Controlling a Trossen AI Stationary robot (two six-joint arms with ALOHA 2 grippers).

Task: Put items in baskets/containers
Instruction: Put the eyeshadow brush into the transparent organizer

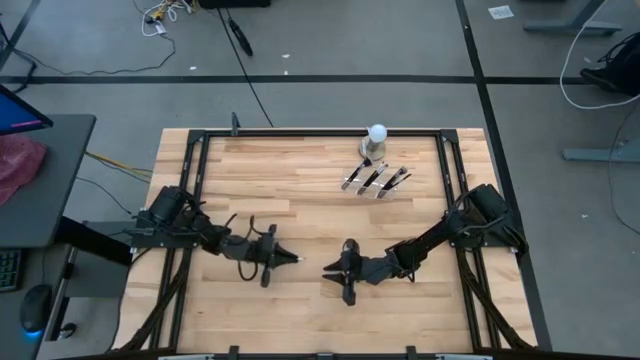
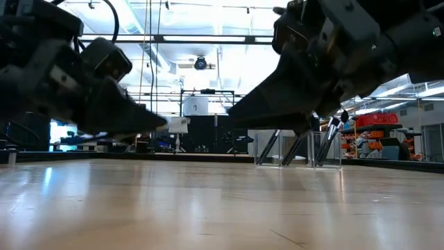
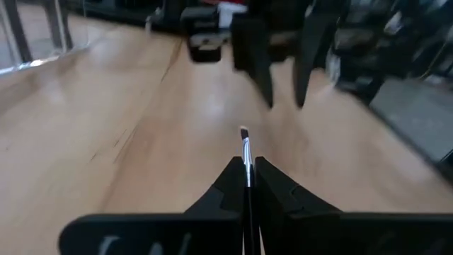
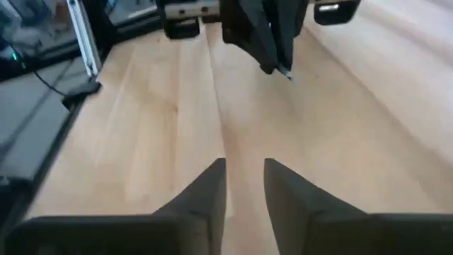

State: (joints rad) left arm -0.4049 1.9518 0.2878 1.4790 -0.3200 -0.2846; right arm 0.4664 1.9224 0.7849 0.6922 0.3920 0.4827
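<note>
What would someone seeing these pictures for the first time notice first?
Probably the two dark arms meeting nose to nose at mid-table: the left gripper pinches a thin makeup brush pointing toward the open, empty right gripper. Next, the cluster of brushes in the clear tray at the table's far right, beside a white ball on a grey base.

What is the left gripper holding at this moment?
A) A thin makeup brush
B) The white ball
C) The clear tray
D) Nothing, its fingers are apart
A. In the left wrist view, the left gripper has its fingers closed on a thin brush, whose silver ferrule and tip stick out ahead; the white ball and the tray sit far off across the table.
</note>
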